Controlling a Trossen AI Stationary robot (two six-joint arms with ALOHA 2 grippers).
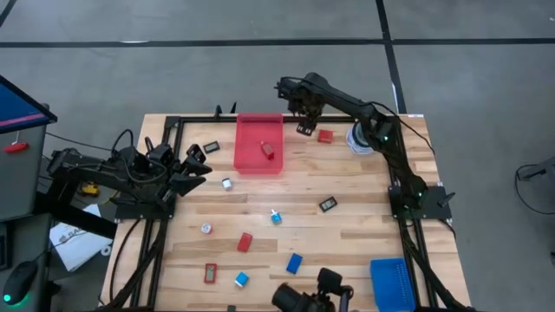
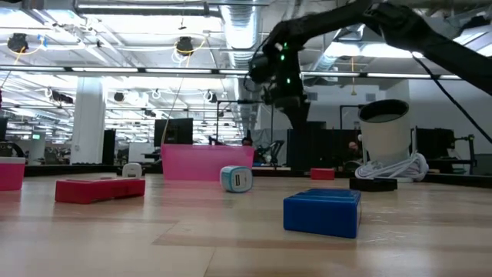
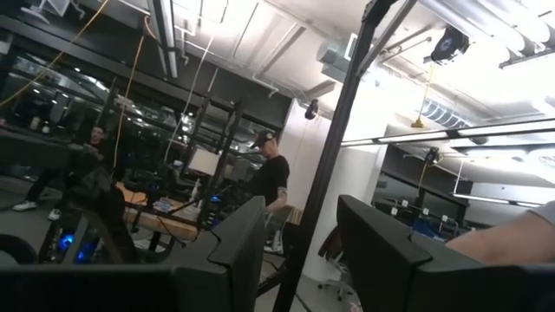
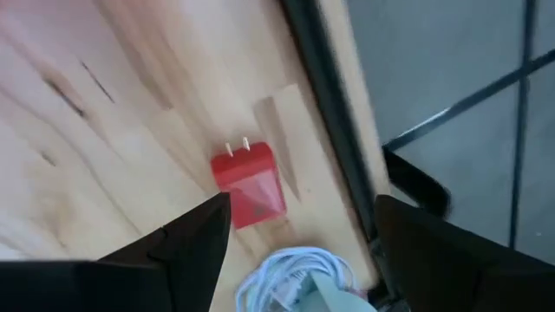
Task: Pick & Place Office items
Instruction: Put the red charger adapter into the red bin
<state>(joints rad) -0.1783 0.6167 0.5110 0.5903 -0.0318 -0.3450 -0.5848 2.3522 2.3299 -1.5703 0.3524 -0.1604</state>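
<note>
My right gripper (image 1: 300, 111) hangs open above the table's far edge, between the red tray (image 1: 251, 160) and a red plug block (image 1: 325, 135). In the right wrist view its fingers (image 4: 192, 232) frame that red block (image 4: 248, 185) from above without touching it. One red block (image 1: 267, 150) lies in the red tray. Black, red, blue and pale pieces, such as a blue block (image 2: 323, 211) and a pale cube (image 2: 237, 178), lie scattered on the wood. My left gripper (image 1: 196, 169) waits open at the table's left side.
A white cable coil with a grey-white round object (image 1: 360, 139) sits right of the red block. A blue tray (image 1: 392, 282) lies at the near right corner. A black jointed device stands at the near edge. A black frame rail (image 1: 199, 119) runs along the far edge.
</note>
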